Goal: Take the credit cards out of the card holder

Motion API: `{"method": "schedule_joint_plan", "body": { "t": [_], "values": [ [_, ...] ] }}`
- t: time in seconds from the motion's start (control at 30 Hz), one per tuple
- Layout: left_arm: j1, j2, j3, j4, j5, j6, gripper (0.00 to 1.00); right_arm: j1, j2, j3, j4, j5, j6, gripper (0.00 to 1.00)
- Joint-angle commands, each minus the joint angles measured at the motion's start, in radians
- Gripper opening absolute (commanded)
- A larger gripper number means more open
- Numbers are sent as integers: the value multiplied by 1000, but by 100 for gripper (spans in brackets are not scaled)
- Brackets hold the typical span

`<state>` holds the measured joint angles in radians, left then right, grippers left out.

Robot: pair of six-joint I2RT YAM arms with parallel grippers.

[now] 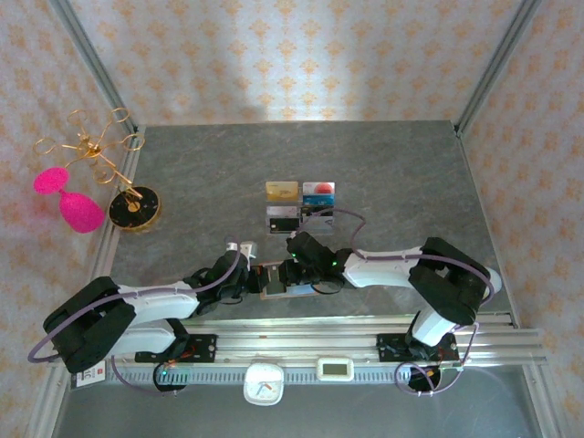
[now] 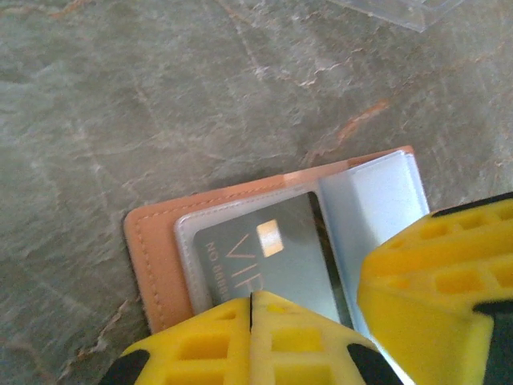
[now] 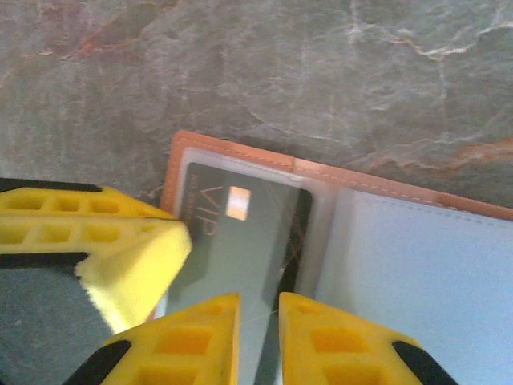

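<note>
The card holder (image 1: 274,281) lies open on the table between both grippers, a pinkish-tan leather booklet (image 2: 152,257) (image 3: 240,152). A grey VIP credit card (image 2: 272,261) (image 3: 240,257) sits in its left clear sleeve; the sleeve beside it (image 3: 425,273) looks empty. My left gripper (image 1: 255,276) (image 2: 252,309) is shut, its tips resting on that card's sleeve. My right gripper (image 1: 306,274) (image 3: 258,329) hovers over the card's right part with a narrow gap between its fingers; I cannot see anything held. Several more credit cards (image 1: 299,203) lie in a block farther back.
A gold wire stand with pink shapes (image 1: 91,151) and a black disc (image 1: 135,208) stand at the left edge. A small white part sits on the left arm's wrist. A clock (image 1: 265,383) and a white device (image 1: 335,369) sit on the front rail.
</note>
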<state>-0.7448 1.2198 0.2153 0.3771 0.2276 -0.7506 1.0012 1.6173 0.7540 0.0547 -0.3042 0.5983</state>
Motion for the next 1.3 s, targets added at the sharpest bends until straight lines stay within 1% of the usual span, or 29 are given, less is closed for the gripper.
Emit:
{"method": "schedule_joint_plan", "body": {
  "t": [0.0,0.13,0.33,0.47,0.5,0.67,0.77,0.97,1.1,1.17,1.27],
  "values": [
    [-4,1,-23,-6,-16,11,0,-8,22,-22,25,16,21,19],
    [-8,12,-34,-1,-5,7,0,-11,35,-30,32,10,30,20],
    [-19,47,-41,25,14,6,0,-12,62,-28,73,-52,28,18],
    [-21,56,-37,24,12,10,0,-13,53,-35,68,-34,32,2],
    [-21,53,-37,23,12,9,0,-12,42,-43,71,-23,38,0],
    [-15,16,-45,11,-3,7,0,-13,-33,-87,31,56,65,0],
    [-9,-2,-49,9,-6,10,0,-12,-66,-114,9,82,79,0],
    [-4,-39,-26,3,9,16,0,-12,-50,-140,33,67,82,0],
    [-34,-101,26,-21,-3,22,0,-13,-43,-140,58,50,80,0],
    [-49,-81,49,-18,-2,29,0,-12,-48,-143,66,49,80,1],
    [-56,-3,68,4,12,38,0,-12,-50,-141,63,51,77,3]
  ]
}}
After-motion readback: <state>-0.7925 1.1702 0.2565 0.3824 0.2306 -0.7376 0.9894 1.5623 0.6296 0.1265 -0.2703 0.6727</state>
